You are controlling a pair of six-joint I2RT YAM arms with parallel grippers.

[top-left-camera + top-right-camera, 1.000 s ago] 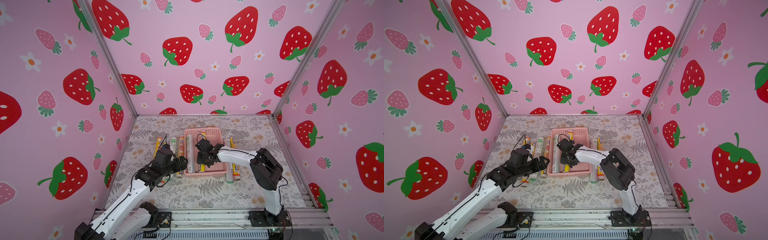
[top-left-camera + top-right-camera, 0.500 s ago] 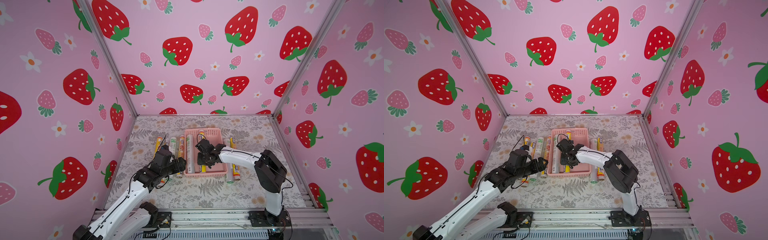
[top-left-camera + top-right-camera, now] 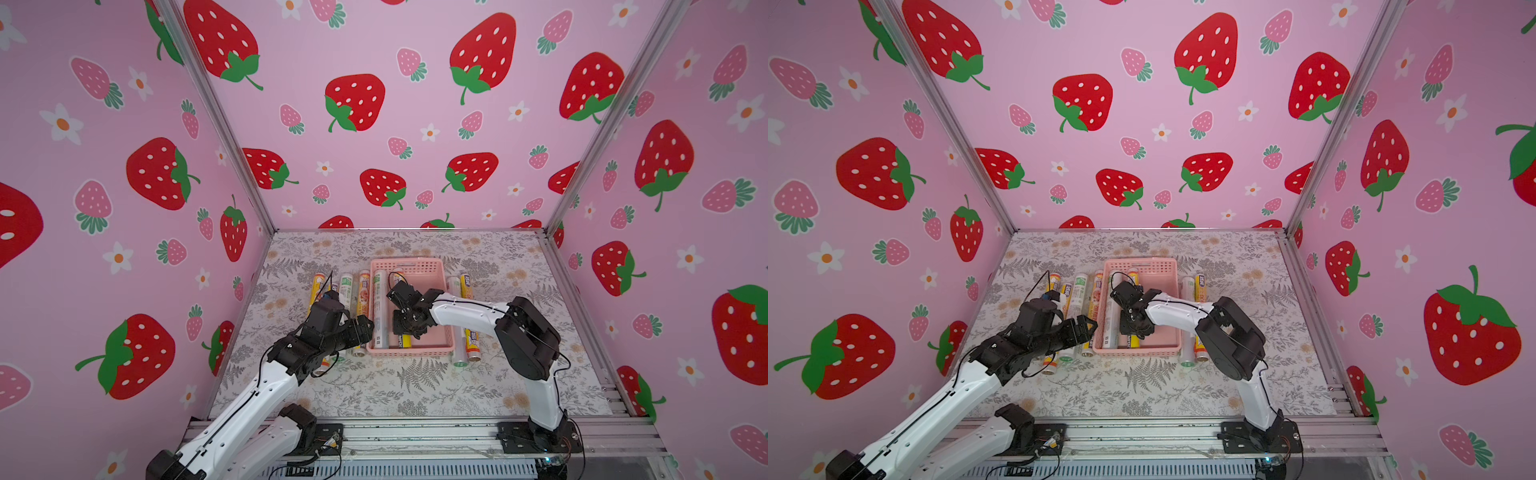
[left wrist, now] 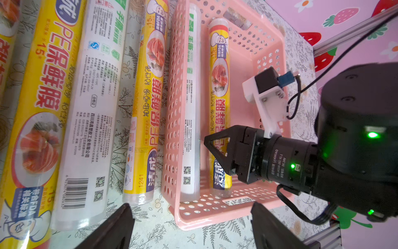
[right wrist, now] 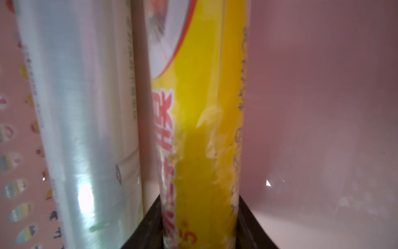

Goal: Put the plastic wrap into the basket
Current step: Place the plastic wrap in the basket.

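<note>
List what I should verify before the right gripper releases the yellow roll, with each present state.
1. Right gripper shut on yellow roll: ok.
2. Yellow roll inside basket walls: ok.
3. Yellow roll resting on basket floor: cannot tell.
4. White roll beside it, not underneath: ok.
5. Left gripper open, clear of right gripper: ok.
6. All rolls stored: not ok, loose rolls lie beside basket.

Fern-print tablecloth (image 3: 415, 386), strawberry walls (image 3: 415, 166) (pink), aluminium frame (image 3: 415, 434)
</note>
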